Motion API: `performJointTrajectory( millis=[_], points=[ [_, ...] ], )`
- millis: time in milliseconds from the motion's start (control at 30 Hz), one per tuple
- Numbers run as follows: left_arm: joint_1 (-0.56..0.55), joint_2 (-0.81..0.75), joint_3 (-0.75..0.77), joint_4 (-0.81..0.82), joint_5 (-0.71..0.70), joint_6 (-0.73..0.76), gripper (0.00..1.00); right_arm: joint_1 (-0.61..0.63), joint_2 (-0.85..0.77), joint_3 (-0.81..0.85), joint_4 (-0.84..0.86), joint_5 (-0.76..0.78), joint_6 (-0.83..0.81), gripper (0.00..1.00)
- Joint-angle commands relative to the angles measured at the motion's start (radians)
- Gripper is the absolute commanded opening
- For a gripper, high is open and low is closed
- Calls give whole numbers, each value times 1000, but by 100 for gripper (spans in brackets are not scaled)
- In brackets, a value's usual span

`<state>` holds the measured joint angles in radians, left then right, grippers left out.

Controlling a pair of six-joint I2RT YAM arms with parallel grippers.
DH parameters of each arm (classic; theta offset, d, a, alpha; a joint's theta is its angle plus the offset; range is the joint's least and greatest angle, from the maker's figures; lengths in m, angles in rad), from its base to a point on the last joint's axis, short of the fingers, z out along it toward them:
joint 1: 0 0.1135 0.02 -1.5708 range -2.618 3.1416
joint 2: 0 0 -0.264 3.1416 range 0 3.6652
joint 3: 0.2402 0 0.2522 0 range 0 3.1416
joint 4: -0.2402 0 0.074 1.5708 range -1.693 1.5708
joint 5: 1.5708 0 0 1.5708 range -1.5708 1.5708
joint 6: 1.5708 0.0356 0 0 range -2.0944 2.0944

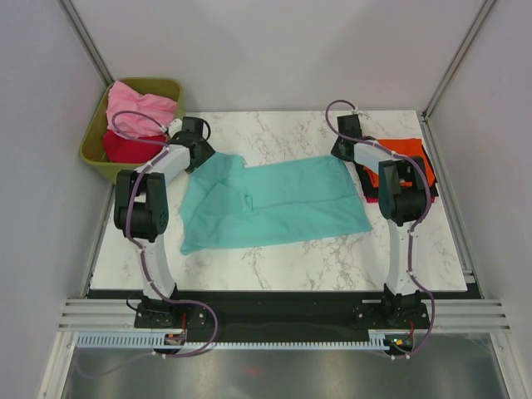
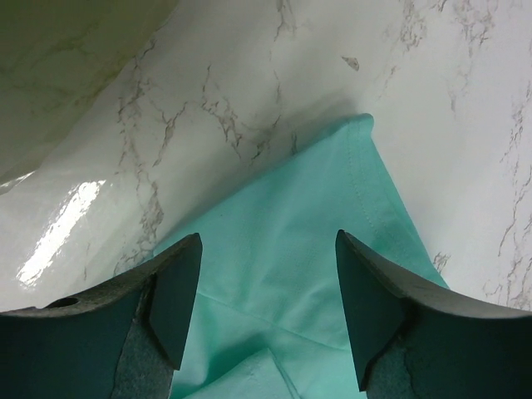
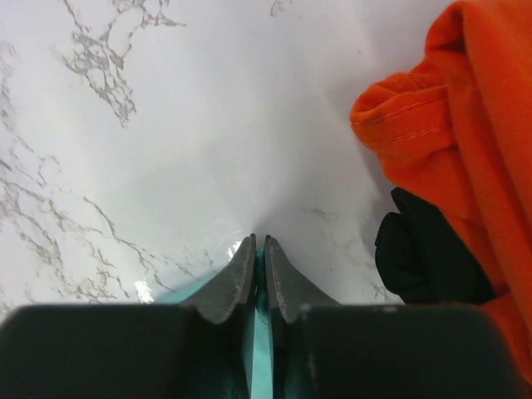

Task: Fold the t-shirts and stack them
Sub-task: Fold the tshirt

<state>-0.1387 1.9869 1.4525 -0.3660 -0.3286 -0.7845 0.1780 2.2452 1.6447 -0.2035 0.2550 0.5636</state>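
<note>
Teal t-shirt (image 1: 270, 204) spread flat mid marble table (image 1: 274, 258). Top right corner pinched in clenched right gripper (image 3: 259, 249). Left gripper (image 2: 268, 249) spread wide over top left corner, holding nothing. Orange t-shirt (image 3: 465, 100) over black t-shirt (image 3: 424, 258) just right. Pink t-shirt (image 1: 141, 106) and red t-shirt (image 1: 125, 148) in green bin (image 1: 91, 154), far left.

Matt cloth shirt (image 1: 274, 204), glossy marble-look table (image 1: 332, 258)

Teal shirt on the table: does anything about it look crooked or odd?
Yes. The teal shirt lies askew on the table, not square to its edges, and its left part looks doubled over and creased.
</note>
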Motion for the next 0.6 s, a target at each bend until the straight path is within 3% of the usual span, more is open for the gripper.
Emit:
performJointTrajectory(
  millis=[0,67,567],
  points=[
    [5,49,77,-8,22,63,73,8,11,33,-25,44,2,7],
    [7,79,106,-25,19,70,72,11,8,29,-25,44,5,0],
    [11,276,359,-71,2,168,69,21,-26,-26,-10,47,24,0]
  ],
)
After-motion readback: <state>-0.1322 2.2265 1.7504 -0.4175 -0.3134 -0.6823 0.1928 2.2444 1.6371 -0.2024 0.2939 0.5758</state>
